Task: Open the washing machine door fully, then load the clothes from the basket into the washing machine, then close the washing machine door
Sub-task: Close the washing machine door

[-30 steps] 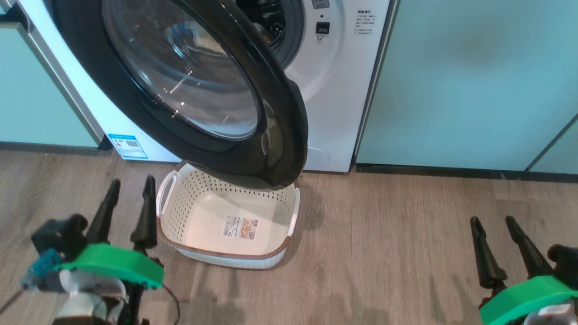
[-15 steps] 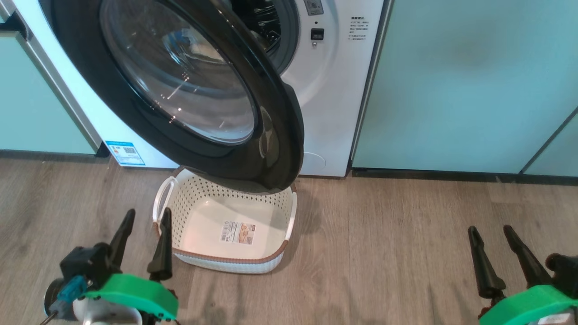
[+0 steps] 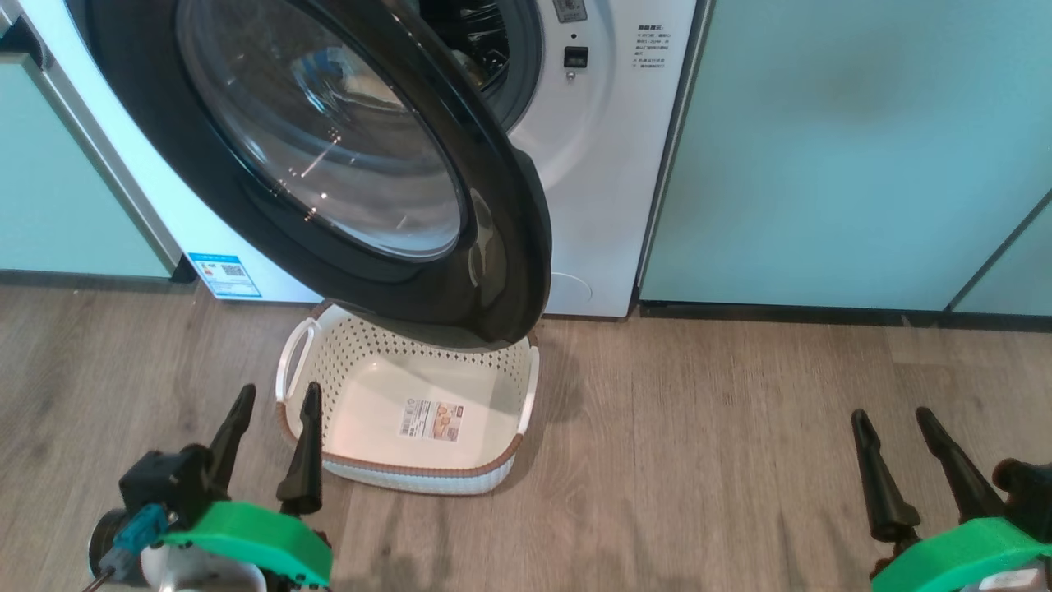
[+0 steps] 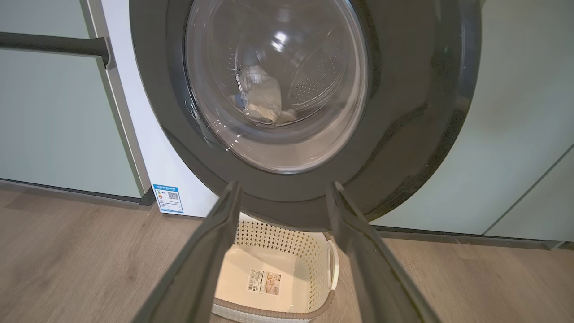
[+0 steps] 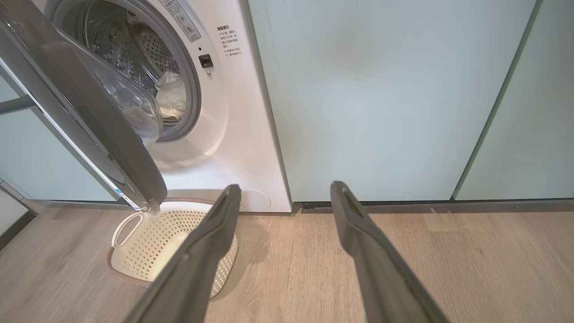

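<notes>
Wood floor (image 3: 699, 460); clothes (image 4: 262, 101) seemingly in drum (image 5: 112, 40), door (image 3: 509, 247) ajar.

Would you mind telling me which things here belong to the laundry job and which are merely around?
Job: washing machine door, clothes in the drum, basket, washing machine.
Merely around: pale green cabinets, wooden floor.

The door (image 3: 329, 156) (top cropped) covers part of the basket (image 3: 427, 478).
</notes>
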Motion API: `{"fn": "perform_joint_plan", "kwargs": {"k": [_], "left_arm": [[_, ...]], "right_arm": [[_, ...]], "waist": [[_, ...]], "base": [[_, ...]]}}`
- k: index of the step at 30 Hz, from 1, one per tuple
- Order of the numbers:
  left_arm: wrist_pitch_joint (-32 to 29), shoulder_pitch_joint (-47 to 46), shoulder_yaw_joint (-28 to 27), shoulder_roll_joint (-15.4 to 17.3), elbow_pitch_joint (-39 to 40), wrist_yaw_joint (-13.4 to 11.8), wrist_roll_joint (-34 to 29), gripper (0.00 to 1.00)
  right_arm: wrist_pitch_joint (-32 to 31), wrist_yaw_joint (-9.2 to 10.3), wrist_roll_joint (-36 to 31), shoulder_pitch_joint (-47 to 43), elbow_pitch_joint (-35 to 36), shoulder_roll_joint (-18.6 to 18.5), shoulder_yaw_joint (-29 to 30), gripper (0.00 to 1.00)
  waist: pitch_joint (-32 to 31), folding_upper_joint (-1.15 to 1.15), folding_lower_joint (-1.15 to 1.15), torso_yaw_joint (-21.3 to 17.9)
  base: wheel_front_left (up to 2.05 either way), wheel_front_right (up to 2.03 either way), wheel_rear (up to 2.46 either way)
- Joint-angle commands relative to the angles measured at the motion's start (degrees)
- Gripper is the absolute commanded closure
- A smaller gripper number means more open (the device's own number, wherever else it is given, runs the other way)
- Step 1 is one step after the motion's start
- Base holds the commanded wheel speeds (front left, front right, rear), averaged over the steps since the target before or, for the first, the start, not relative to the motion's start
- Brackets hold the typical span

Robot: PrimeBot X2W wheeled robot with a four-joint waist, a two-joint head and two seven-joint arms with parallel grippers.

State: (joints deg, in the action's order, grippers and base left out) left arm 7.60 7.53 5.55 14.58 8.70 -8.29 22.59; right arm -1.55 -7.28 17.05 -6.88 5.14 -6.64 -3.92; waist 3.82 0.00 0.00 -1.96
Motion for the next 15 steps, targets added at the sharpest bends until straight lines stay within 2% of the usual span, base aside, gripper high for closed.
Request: {"fn": "perform_joint_plan", "kwargs": {"k": [1, 11, 12, 14, 15], "left_arm": [[0.3, -2.0, -2.1, 0.6, 2.2, -0.5, -0.8, 0.00], [0.3, -2.2, -1.3, 0.5, 2.2, -0.9, -0.9, 0.00], [0.3, -2.3, -1.2, 0.4, 2.2, -1.0, -1.0, 0.00], [0.3, -2.3, -1.1, 0.5, 2.2, -1.0, -1.0, 0.00], [0.3, -2.4, -1.0, 0.5, 2.3, -1.0, -1.1, 0.00]], "right_arm": [[0.0, -0.21, -0.3, 1.5, 2.3, -0.3, -0.7, 0.00], [0.3, -0.21, -1.7, 1.6, 2.5, -0.5, -0.2, 0.00], [0.4, -0.21, -1.8, 1.6, 2.6, -0.4, -0.1, 0.09], [0.5, -0.21, -2.2, 1.7, 2.6, -0.2, 0.1, 0.97], [0.6, -0.21, -2.4, 1.8, 2.6, -0.1, 0.2, 1.00]], "waist": [[0.1, 0.00, 0.00, 0.0], [0.3, 0.00, 0.00, -0.1], [0.3, 0.00, 0.00, -0.1], [0.3, 0.00, 0.00, -0.1], [0.4, 0.00, 0.00, 0.0]], "base": [[0.00, 0.00, 0.00], [0.00, 0.00, 0.00], [0.00, 0.00, 0.00], [0.00, 0.00, 0.00], [0.00, 0.00, 0.00]]}}
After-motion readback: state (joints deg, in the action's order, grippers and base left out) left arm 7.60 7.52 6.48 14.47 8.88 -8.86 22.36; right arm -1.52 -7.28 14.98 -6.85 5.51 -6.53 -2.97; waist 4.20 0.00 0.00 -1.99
